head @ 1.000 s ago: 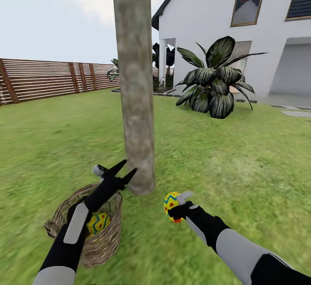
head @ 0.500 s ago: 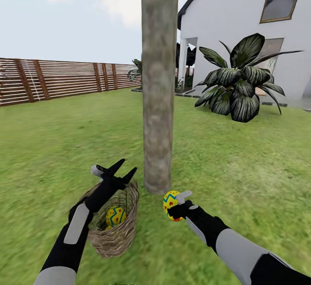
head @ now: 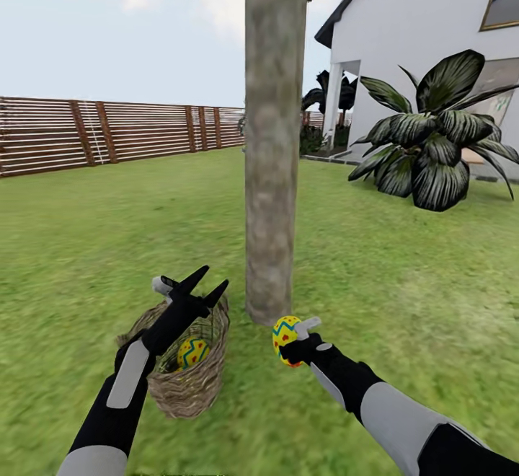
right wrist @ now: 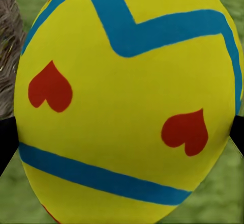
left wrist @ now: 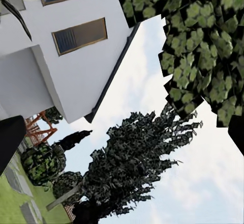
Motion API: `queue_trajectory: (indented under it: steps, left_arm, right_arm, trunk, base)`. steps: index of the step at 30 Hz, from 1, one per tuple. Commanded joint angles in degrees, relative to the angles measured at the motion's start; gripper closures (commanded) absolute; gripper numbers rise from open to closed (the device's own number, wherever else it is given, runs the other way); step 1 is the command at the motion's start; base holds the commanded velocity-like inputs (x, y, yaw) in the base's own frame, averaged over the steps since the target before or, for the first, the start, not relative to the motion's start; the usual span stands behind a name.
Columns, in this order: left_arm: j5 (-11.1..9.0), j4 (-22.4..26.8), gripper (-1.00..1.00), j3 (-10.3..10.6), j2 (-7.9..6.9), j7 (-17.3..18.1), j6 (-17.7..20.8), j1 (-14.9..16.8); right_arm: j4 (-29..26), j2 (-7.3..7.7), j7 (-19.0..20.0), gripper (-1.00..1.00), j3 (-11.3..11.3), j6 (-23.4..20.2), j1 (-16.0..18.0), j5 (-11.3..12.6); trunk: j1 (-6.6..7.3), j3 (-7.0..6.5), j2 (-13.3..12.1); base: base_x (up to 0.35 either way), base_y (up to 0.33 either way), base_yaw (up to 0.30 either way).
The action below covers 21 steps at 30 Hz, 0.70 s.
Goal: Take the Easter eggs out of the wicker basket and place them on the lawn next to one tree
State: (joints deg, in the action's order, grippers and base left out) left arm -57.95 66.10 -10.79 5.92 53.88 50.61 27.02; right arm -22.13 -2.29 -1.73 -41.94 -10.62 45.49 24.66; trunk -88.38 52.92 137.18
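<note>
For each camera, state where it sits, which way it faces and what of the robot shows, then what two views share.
Head: up top, facing down-forward at the tree, wicker basket, both arms, left tool, right tool.
Left wrist: faces skyward at the house; dark tool edges.
Right wrist: faces the egg it grips.
Shared: head and right wrist show that egg.

The wicker basket [head: 189, 382] is of rough brown woven twigs with an open weave. The egg [right wrist: 127, 102] in the right gripper [head: 294, 341] looks smooth and matt, painted yellow with blue bands and red hearts. The tree [head: 271, 173] has rough, mottled grey-brown bark, and the fence [head: 108, 133] is of brown wooden slats.
</note>
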Motion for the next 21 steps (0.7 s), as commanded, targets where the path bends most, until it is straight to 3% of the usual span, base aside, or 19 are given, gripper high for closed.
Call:
queue_trajectory:
  steps: [1,7,12,21]
  left_arm:
    - [0.0,-0.1,-1.00,-0.1,0.06,0.1,0.3,0.0]
    - [0.0,-1.5,-1.00,-0.1,0.06,0.1,0.3,0.0]
    - [0.0,-1.5,-1.00,-0.2,-0.02,0.1,0.3,0.0]
    - [-1.2,-1.7,-1.00,-0.2,-0.01,0.2,0.2,-0.6]
  right_arm:
    - [-0.1,0.04,-0.2,1.00,-0.3,-0.2,0.0,0.4]
    - [2.8,0.00,-0.2,1.00,-0.3,-0.2,0.0,0.3]
    - [2.7,-0.41,-0.3,1.00,-0.4,-0.2,0.0,0.3]
    - [2.9,-0.99,-0.1,1.00,0.0,-1.9,0.3,0.7]
  trunk:
    - [0.01,0.06,0.0]
    - [0.01,0.06,0.0]
    - [0.01,0.06,0.0]
    - [-0.21,0.24,0.4]
  base:
    - [0.000,-0.334,0.216]
    - [0.053,-0.332,0.202]
    - [0.152,-0.303,0.034]
    - [0.025,-0.029,0.000]
